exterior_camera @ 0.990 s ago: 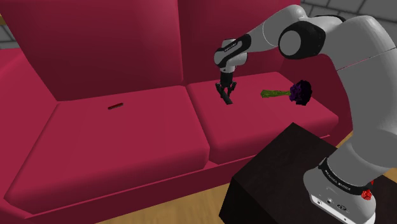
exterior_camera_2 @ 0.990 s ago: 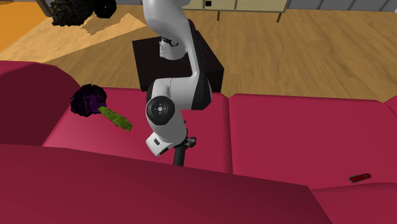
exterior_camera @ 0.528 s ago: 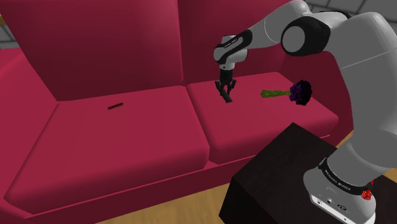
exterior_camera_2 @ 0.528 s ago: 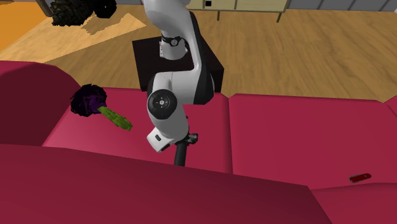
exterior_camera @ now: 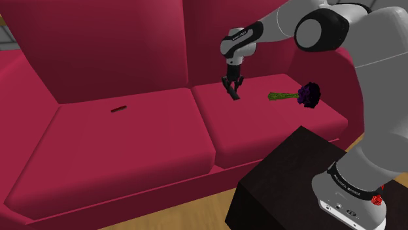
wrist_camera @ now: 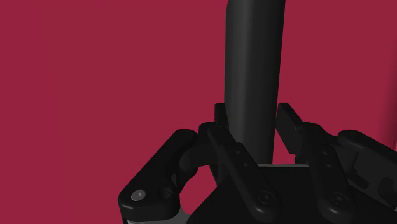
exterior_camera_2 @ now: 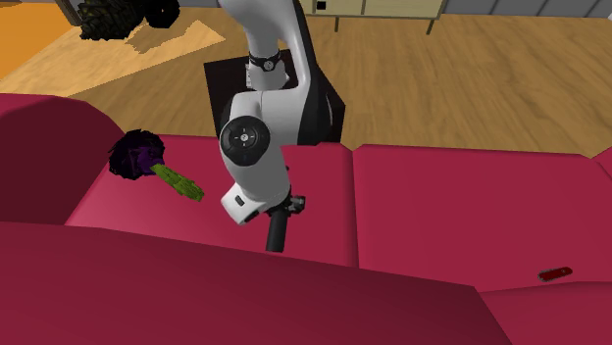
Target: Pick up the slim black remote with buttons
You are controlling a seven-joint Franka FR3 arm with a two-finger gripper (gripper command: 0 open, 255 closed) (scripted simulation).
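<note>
— What is the pincer doing?

— The pincer [wrist_camera: 254, 119] is gripping the slim black remote [wrist_camera: 254, 57]. Its two fingers [wrist_camera: 221, 130] are pressing on the remote's long sides, one on each, and the remote is sticking out well past their tips.

— Are its buttons showing?

— I cannot tell. The face that is turning toward the wrist camera is looking plain and smooth.

— Where is the remote in the scene?

— In the shoulder view it is hanging at a clear slant from the pincer, over the far part of the right seat cushion [exterior_camera: 261, 127] of a crimson sofa [exterior_camera: 98, 59], just in front of the backrest [exterior_camera_2: 196, 294]. I cannot tell whether its lower end is touching the cushion. In the second exterior view the backrest is hiding that end.

— What is lying close by?

— On the same cushion, to the shoulder view's right of the pincer, a bunch of purple flowers [exterior_camera: 308, 94] with green stems is lying flat, near the remote but apart from it. Well apart toward the shoulder view's left, a small slim dark red thing [exterior_camera: 118, 109] is lying on the far part of the left seat cushion [exterior_camera: 131, 150].

— And farther out?

— The white arm [exterior_camera: 373, 85] is rising from the dark box stand [exterior_camera: 288, 176] at the shoulder view's near right and reaching over toward the far left, with its wrist pointing down at the cushion. In the second exterior view a wooden floor [exterior_camera_2: 471, 88] is stretching away beyond the sofa.
</note>
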